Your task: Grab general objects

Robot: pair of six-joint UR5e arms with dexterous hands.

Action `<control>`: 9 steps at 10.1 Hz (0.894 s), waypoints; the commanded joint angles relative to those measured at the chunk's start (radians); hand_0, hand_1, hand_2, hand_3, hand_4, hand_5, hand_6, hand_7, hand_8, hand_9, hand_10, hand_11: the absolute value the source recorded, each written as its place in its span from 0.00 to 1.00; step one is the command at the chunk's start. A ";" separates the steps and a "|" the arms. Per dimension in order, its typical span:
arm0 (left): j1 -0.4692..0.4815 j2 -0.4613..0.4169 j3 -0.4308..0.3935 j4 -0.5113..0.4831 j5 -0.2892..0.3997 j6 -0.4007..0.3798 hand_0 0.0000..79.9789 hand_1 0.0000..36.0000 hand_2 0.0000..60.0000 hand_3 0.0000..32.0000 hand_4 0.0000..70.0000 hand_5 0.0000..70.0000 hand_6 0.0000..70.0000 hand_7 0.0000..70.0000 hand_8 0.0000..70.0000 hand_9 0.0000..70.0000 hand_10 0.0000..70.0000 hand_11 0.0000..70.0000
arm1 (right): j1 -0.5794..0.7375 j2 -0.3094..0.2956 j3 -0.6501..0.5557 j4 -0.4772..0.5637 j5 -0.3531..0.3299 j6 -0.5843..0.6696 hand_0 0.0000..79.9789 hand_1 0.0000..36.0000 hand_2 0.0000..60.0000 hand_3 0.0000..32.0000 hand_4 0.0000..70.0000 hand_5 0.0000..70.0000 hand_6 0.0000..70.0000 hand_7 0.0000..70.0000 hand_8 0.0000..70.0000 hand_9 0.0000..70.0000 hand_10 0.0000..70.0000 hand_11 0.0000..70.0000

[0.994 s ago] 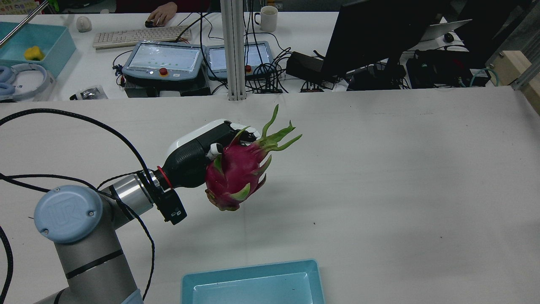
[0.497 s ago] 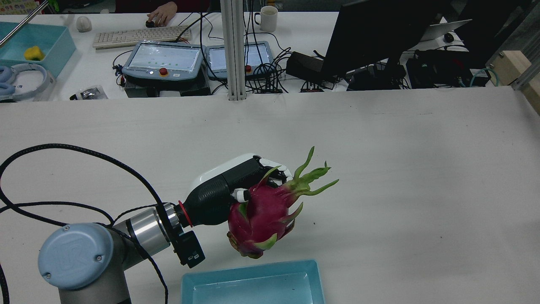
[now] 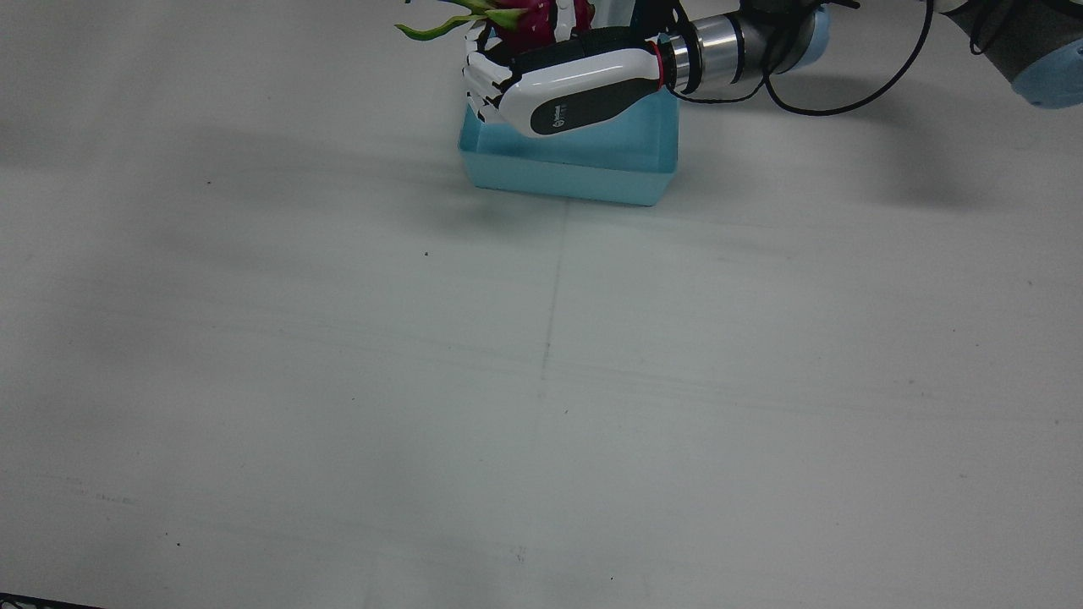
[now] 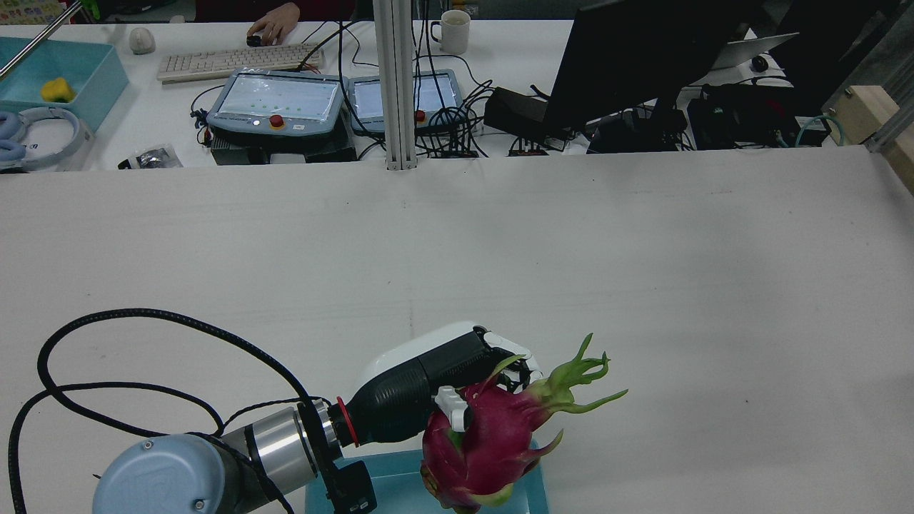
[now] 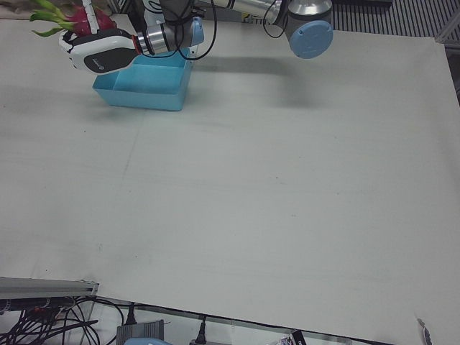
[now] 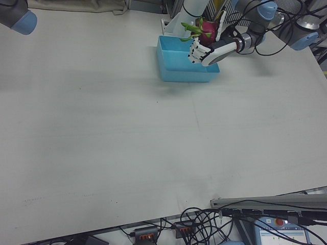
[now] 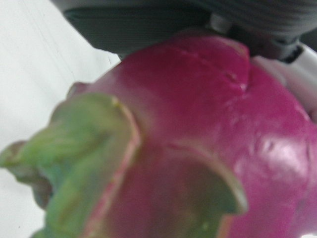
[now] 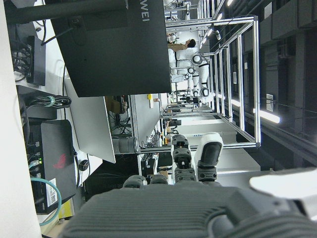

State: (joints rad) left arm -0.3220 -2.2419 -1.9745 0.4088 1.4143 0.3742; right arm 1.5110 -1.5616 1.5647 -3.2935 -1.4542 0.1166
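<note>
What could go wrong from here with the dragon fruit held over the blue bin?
The dragon fruit hangs off the left robot hand near the blue bin far rim, so a release might clip the rim or land outside. Its green tips jut past the bin and could snag.

white tabletop (image 3: 541, 364), bare across most of the frame. light-blue tray (image 3: 584, 165) near top centre. left hand (image 3: 563, 80), white and black shell, over the tray, fingers closed on a magenta dragon fruit (image 3: 529, 24) with green tips; fruit partly cut off by the top edge.
</note>
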 commanded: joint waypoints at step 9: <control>0.107 -0.010 0.000 0.004 -0.002 0.022 0.64 0.30 0.00 0.00 0.05 0.00 0.00 0.14 0.06 0.01 0.06 0.11 | 0.000 0.002 0.000 0.000 0.000 0.000 0.00 0.00 0.00 0.00 0.00 0.00 0.00 0.00 0.00 0.00 0.00 0.00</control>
State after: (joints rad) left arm -0.2153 -2.2519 -1.9757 0.4127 1.4128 0.3957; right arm 1.5110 -1.5616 1.5647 -3.2935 -1.4542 0.1166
